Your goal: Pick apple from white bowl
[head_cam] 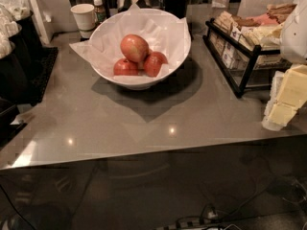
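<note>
The white bowl (169, 56) stands at the back middle of the grey counter, lined with crinkled white paper. The apple (134, 47), large and pale red-orange, lies on top of several smaller, darker red apples (125, 67) in the bowl. My gripper (283, 102) shows at the right edge of the camera view, pale yellow and white, well above the counter. It is well to the right of the bowl, apart from it, and holds nothing that I can see. The white arm (295, 28) rises above it.
A black wire rack (240, 56) of packets stands right of the bowl, between it and the gripper. A white paper cup (84, 17) and a small bottle (99, 9) stand behind the bowl on the left. Black containers (19, 56) line the left side. The counter's front edge (144, 152) runs below.
</note>
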`<state>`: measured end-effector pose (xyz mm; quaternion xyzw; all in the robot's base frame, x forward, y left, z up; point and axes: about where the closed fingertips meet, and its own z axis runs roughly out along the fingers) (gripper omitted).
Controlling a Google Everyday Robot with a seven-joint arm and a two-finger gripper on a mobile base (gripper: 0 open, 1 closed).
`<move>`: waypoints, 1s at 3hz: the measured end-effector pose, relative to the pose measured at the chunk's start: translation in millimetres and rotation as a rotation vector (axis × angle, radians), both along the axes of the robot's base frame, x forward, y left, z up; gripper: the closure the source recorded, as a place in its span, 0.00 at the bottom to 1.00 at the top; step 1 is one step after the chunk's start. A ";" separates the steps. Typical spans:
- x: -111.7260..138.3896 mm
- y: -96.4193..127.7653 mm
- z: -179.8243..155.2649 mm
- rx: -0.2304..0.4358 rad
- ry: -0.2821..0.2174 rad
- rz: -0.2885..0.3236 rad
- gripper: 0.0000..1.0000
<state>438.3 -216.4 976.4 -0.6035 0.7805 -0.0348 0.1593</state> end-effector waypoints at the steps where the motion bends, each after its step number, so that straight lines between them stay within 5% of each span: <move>1: 0.8 1.0 1.0 0.000 -0.003 0.002 0.00; 2: 26.6 24.8 15.5 0.061 -0.038 0.077 0.00; 3: 63.7 75.8 34.0 0.181 -0.066 0.234 0.00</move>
